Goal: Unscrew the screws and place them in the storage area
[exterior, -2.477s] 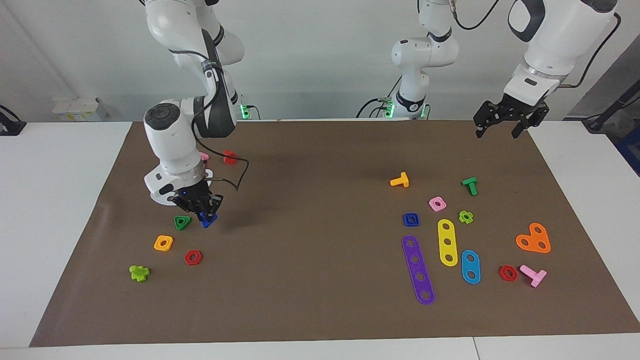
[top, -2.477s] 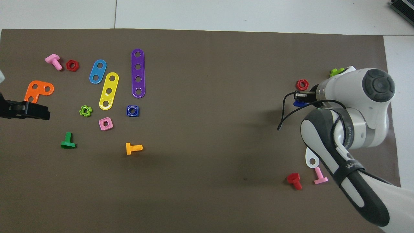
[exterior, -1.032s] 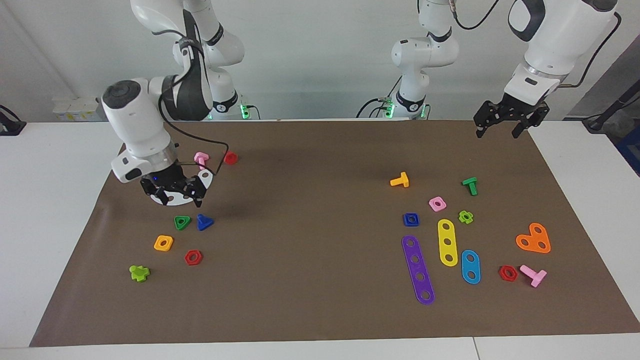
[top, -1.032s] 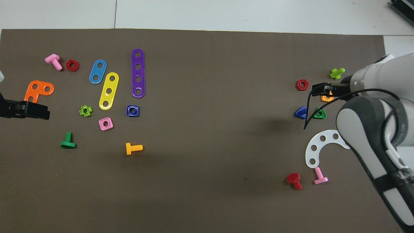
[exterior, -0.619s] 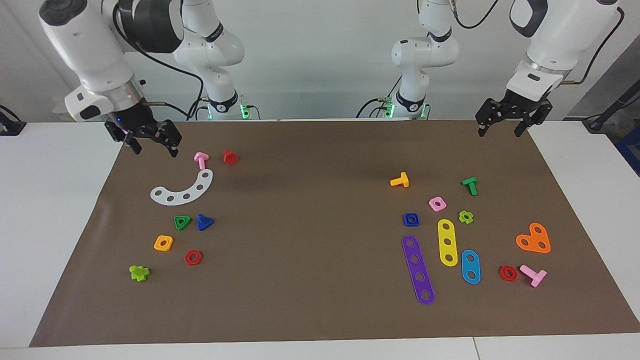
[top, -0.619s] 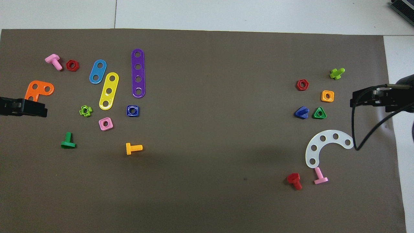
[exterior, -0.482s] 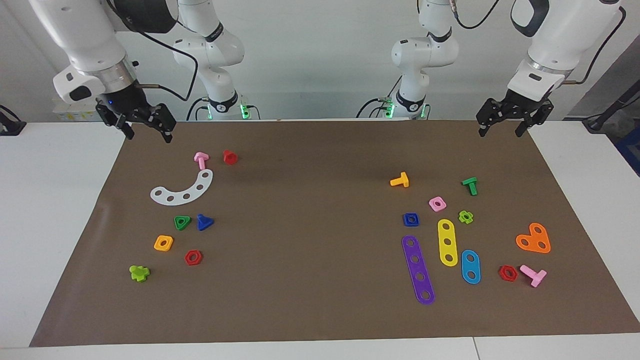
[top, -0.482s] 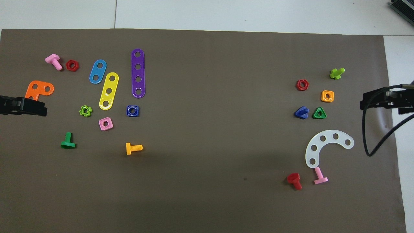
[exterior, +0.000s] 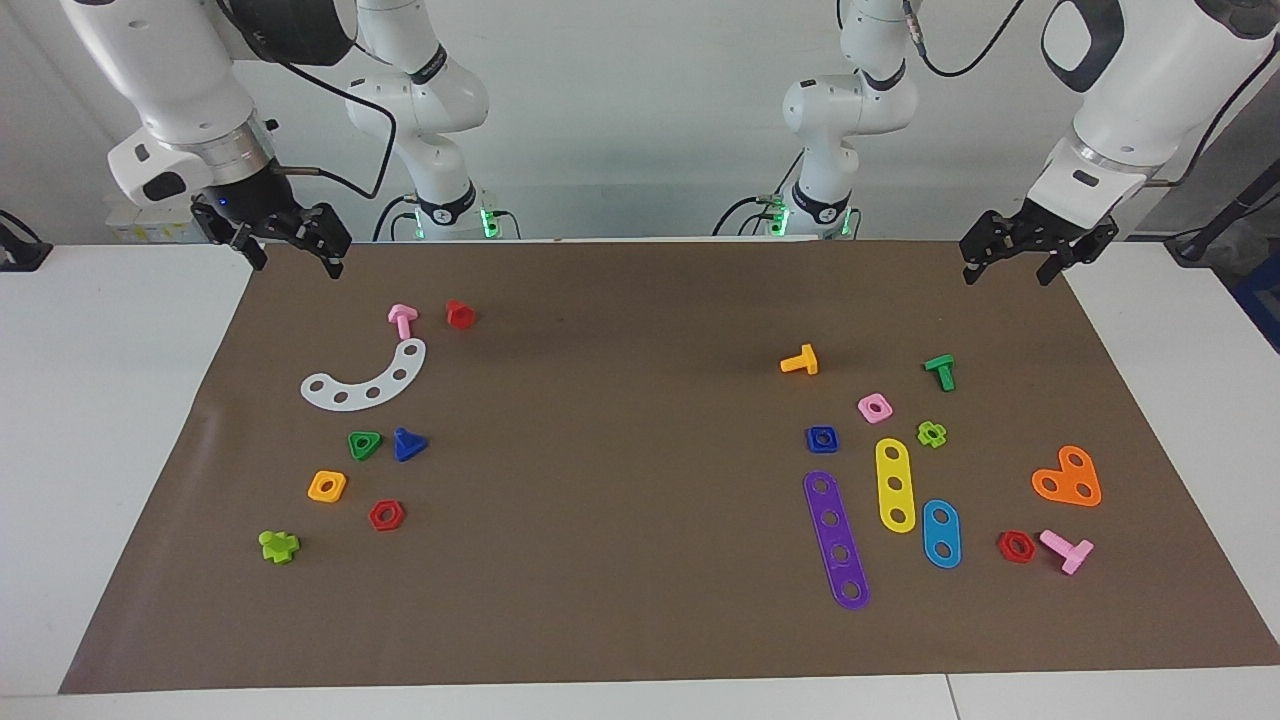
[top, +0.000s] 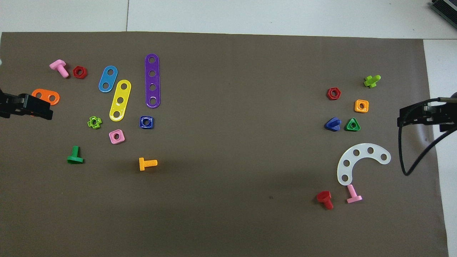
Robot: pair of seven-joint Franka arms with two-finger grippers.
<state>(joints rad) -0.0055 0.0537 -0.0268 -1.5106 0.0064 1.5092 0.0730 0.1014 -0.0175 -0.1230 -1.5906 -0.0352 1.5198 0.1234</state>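
The dark-blue bolt with a triangular head [exterior: 408, 443] lies on the brown mat beside the green triangular nut [exterior: 364, 444], toward the right arm's end; it also shows in the overhead view [top: 332, 124]. My right gripper [exterior: 295, 260] is open and empty, raised over the mat's edge near its own base, well apart from the bolt; it shows in the overhead view [top: 426, 116] too. My left gripper [exterior: 1006, 275] is open and empty, waiting above the mat's corner at the left arm's end, and also shows in the overhead view [top: 25, 107].
Near the bolt lie a white curved plate [exterior: 365, 380], a pink bolt [exterior: 402, 319], a red bolt [exterior: 460, 314], an orange square nut [exterior: 327, 486], a red hex nut [exterior: 386, 515] and a light-green bolt [exterior: 278, 546]. Coloured strips, nuts and bolts, including a dark-blue square nut [exterior: 822, 439], lie toward the left arm's end.
My right gripper let go of the dark-blue bolt beside the green nut, rose and drew back to the mat's edge near its base. The left gripper shifted slightly.
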